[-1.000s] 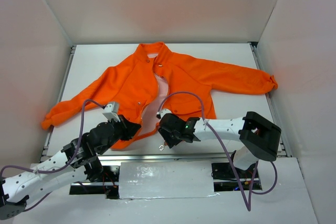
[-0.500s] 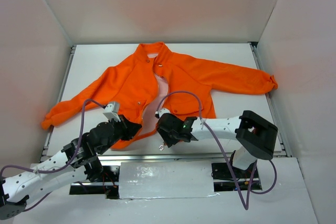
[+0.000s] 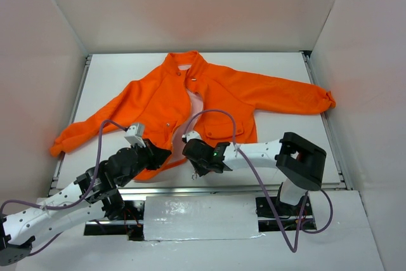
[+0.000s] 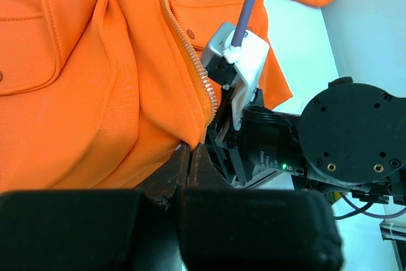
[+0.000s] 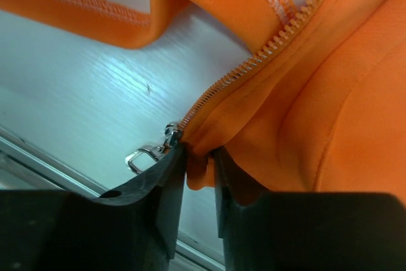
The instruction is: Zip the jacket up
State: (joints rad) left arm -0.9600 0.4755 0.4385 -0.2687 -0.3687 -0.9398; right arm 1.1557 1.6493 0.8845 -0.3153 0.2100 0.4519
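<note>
Shifted leftward, the right fingers point(image 5: 158, 188) are closing on the jacket point(image 3: 158, 99) hem opposite the left fingers' point(image 4: 174, 172) pinch, for zipper point(image 5: 254, 61) alignment.

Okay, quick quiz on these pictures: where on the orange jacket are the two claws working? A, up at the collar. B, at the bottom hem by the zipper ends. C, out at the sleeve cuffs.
B: the left claw pinches and the right claw is closing on the jacket at its bottom hem, beside the open zipper.
</note>
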